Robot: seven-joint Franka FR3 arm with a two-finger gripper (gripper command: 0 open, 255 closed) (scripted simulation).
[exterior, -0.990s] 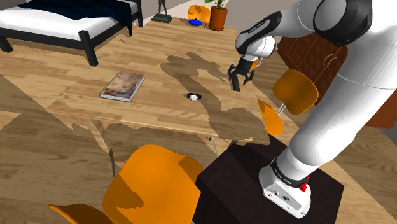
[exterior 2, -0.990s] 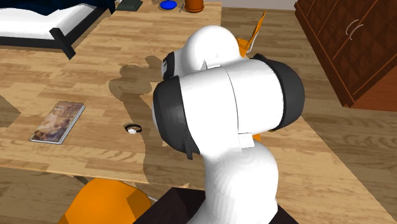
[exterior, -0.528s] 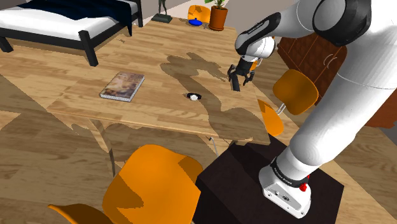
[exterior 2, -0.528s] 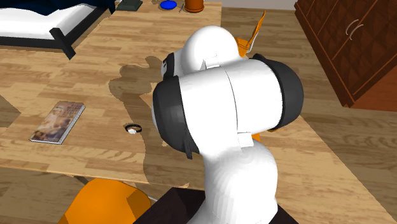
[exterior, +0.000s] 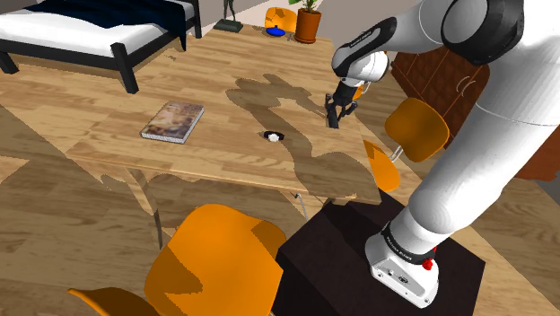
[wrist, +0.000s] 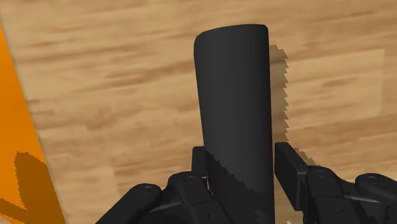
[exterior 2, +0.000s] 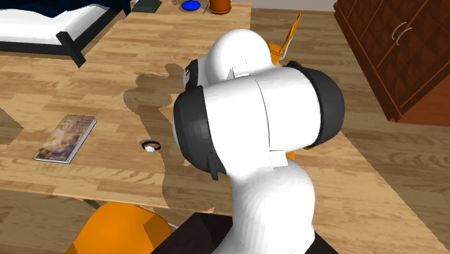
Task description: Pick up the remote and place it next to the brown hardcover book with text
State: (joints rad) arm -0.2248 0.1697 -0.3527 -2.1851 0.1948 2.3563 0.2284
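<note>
In the shoulder view the gripper [exterior: 334, 115] hangs right of centre in the upper half, low over the wooden table [exterior: 224, 153]. The brown book [exterior: 172, 121] lies well apart from it, left of centre.

In the second exterior view the white arm [exterior 2: 252, 137] fills the middle and the book lies at middle left.

In the wrist view the fingers [wrist: 289, 167] clamp the black remote [wrist: 236, 108] from both sides, and its shadow falls just beside it on the wood.

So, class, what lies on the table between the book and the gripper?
In the shoulder view, a small black-and-white object sits between the book and the gripper; the rest of that stretch of table is bare, shadowed wood.
</note>
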